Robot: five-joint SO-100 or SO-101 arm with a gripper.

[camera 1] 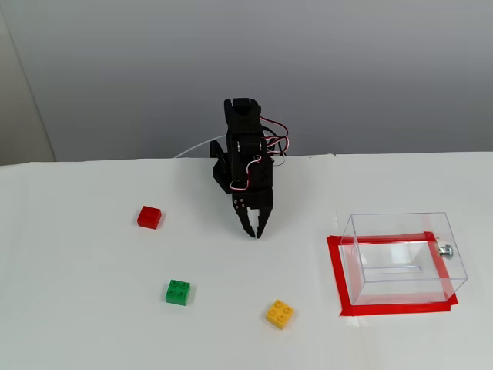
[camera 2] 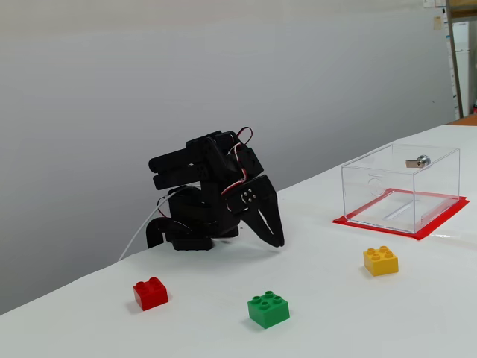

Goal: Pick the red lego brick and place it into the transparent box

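End effector [camera 1: 255,233] fingers together, empty, tip down near the surface [camera 1: 92,324], frame center. Red brick [camera 1: 149,217] sits well apart to its left; clear box [camera 1: 404,257] lower right.

glossy plastic red lego brick [camera 1: 149,217], clear plastic transparent box [camera 1: 402,258]
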